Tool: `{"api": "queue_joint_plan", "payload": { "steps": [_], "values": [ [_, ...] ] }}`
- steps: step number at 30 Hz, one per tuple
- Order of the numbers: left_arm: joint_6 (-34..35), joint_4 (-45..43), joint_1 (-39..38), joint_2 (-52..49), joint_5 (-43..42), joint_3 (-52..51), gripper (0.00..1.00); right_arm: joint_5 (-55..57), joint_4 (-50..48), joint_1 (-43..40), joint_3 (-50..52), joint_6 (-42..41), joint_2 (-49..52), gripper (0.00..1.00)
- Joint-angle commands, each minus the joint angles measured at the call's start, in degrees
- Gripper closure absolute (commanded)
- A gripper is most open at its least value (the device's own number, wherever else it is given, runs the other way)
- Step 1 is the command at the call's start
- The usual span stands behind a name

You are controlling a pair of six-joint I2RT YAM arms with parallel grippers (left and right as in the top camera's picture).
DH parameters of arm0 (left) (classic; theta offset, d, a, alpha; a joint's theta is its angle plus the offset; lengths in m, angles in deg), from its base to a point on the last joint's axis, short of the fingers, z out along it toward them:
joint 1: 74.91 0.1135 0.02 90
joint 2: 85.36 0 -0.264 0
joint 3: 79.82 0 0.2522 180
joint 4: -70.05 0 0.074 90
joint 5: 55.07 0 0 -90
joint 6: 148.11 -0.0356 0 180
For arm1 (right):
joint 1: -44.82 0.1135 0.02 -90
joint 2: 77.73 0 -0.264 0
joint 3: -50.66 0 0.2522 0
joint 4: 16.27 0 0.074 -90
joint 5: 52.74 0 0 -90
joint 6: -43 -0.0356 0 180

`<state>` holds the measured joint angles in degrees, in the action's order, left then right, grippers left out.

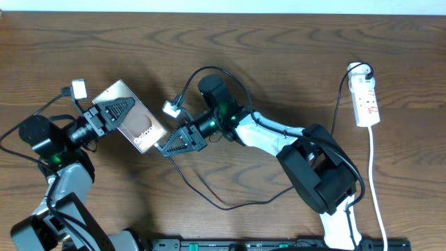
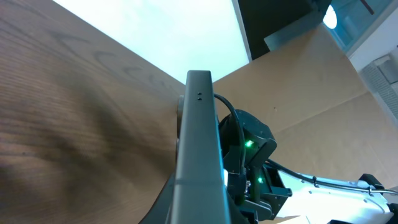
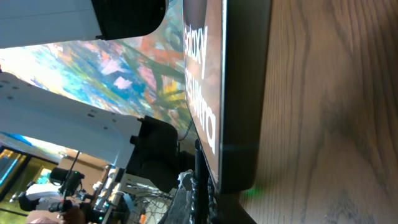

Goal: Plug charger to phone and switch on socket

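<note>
The left hand (image 1: 124,108) is pressed shut on the phone (image 1: 143,129), left of centre over the worktop (image 1: 279,56). The right hand (image 1: 168,147), fingers together, pinches the tip of the charger (image 1: 223,204) at the phone's near right end. The socket (image 1: 367,101) lies well apart, far right.

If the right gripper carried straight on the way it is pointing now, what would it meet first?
The short end of the phone, just ahead of the right gripper; the right wrist view shows that edge close in front, though the gap is hard to judge.
</note>
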<state>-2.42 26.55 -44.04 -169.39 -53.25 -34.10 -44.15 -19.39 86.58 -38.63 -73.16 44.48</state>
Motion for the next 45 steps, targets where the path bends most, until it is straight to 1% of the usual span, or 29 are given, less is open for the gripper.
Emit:
{"api": "queue_joint_plan", "payload": {
  "steps": [1,5,17,25,32,37,45],
  "values": [
    [0.57,-0.48,-0.17,0.02,-1.84,2.01,0.92,1.05,-0.7,-0.13,-0.55,-0.59,-0.07,0.99],
    [0.55,-0.48,-0.22,0.02,-1.84,2.01,0.93,2.03,-1.33,-0.15,-0.55,-1.75,-0.07,0.99],
    [0.55,-0.48,-0.22,0.02,-1.84,2.01,0.93,3.93,-7.85,-0.13,-0.55,-8.37,-0.07,0.99],
    [0.52,-0.48,-0.22,0.02,-1.84,2.01,0.92,4.74,-8.26,-0.13,-0.55,-9.05,-0.07,0.99],
    [0.55,-0.48,-0.44,0.02,-1.84,2.01,0.93,5.51,-12.61,-0.13,-0.55,-12.94,-0.07,0.99],
    [0.46,-0.5,-1.99,0.02,-1.84,2.01,0.93,6.6,-14.49,-0.04,-0.55,-14.16,-0.07,0.99],
    [-0.15,-0.5,-3.08,0.02,-1.81,2.01,0.92,7.34,-14.67,-0.09,-0.55,-15.19,-0.07,0.99]
  ]
}}
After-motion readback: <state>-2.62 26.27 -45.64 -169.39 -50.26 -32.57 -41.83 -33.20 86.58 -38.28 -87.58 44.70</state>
